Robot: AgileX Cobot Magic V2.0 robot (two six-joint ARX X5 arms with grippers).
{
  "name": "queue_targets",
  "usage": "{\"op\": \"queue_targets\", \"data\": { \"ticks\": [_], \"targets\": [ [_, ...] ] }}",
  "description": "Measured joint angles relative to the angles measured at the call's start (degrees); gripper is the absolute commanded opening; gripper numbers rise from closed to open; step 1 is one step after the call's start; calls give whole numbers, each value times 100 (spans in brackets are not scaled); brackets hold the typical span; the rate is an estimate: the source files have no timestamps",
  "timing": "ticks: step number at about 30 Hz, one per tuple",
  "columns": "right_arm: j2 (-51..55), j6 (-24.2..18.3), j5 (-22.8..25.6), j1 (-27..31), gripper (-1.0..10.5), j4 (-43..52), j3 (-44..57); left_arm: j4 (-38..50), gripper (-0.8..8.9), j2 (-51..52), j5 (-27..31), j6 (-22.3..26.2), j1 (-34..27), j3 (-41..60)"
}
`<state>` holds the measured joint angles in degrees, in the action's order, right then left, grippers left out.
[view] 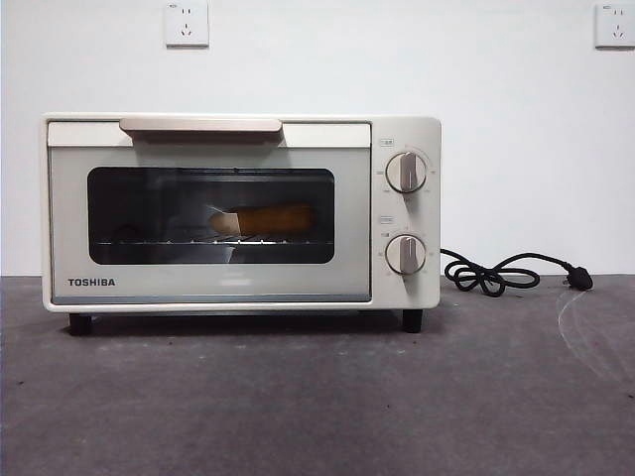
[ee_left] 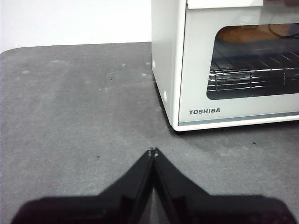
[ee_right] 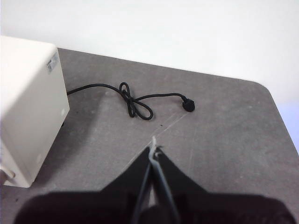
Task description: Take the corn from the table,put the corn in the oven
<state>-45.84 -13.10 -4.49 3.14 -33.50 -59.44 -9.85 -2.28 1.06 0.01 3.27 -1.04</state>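
Table: dark grey and mottled, the table [view: 298, 397] runs bare from the near edge back to the oven's feet, under a plain white wall.
Left claw: the left gripper [ee_left: 153, 151] hangs over open table in front of the oven's TOSHIBA corner, jaws pressed tip to tip, clenched on nothing.
Right claw: the right gripper [ee_right: 154, 151] waits off the oven's knob side, jaws likewise closed and empty, with the looped black cord [ee_right: 135, 105] and its plug lying on the table beyond it.
Oven: the oven [view: 397, 213] stands upright with its door shut and the bar handle [view: 200, 125] along the top edge.
Corn: the corn [view: 266, 219] lies on the wire rack [ee_left: 252, 77] inside, behind the dark glass, long axis running side to side across the oven's width, a little right of the window's middle.
Deciding relation: the corn sits beyond both claws, sealed behind the door; the left gripper faces the window and looks the nearer.
Judgement: the placing appears done, with both arms drawn clear.
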Motion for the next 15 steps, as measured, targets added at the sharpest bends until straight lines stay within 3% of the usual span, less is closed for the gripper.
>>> {"op": "queue_targets", "data": {
  "ticks": [6, 15],
  "targets": [
    [608, 39, 0, 184, 0, 1222, 1486, 2, -3, 0, 0, 0, 0, 0],
    [1692, 463, -72, 214, 0, 3071, 3554, 0, -3, 0, 0, 0, 0, 0]
  ]
}}
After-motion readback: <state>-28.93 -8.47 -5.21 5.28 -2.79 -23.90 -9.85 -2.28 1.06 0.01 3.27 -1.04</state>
